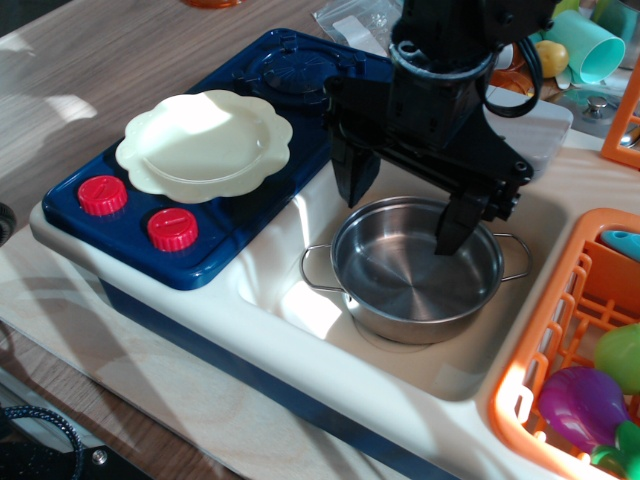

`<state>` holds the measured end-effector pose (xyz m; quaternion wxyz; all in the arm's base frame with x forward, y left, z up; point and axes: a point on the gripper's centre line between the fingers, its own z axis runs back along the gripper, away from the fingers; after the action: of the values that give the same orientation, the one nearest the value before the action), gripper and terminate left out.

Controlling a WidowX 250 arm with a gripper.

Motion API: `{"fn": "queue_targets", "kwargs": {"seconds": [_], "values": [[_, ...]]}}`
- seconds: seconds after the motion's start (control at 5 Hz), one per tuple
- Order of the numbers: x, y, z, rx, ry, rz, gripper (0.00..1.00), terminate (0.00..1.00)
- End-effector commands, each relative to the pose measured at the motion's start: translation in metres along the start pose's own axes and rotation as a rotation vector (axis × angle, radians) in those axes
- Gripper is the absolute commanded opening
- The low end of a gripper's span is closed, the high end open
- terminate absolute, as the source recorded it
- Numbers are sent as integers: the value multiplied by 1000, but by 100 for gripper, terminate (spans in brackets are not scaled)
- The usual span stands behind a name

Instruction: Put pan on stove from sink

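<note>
The pan (415, 270) is a small shiny steel pot with two wire loop handles. It stands upright in the cream sink (290, 260), near the basin's middle. My black gripper (405, 215) hangs directly over the pan, open. One finger (352, 178) is outside the pan's far-left rim and the other finger (458, 222) reaches down inside the pan near its right side. The navy stove (215, 240) lies to the left, with two red knobs (172, 229) at its front. A cream scalloped plate (204, 146) covers the near burner.
An orange dish rack (560, 350) with toy vegetables (590, 400) sits at the right of the sink. A teal cup (585, 42) and clutter lie behind my arm. The stove's far burner (290, 70) is uncovered.
</note>
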<state>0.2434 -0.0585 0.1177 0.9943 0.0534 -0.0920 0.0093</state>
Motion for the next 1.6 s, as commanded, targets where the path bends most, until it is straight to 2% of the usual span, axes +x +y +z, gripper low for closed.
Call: {"fn": "queue_targets", "kwargs": {"seconds": [0.0, 0.2, 0.4, 0.6, 1.0, 1.2, 1.4], "values": [[0, 0, 0, 0, 0, 0, 100, 0], [-6, -8, 7, 24, -83, -166, 100, 0], [-9, -13, 9, 18, -172, -344, 100, 0], [-16, -21, 7, -14, -228, -494, 100, 0], [-25, -41, -7, -66, -198, -480, 100, 0], [-27, -40, -14, -104, -201, -481, 100, 0], [-32, -39, -23, -114, -216, -478, 100, 0]]}}
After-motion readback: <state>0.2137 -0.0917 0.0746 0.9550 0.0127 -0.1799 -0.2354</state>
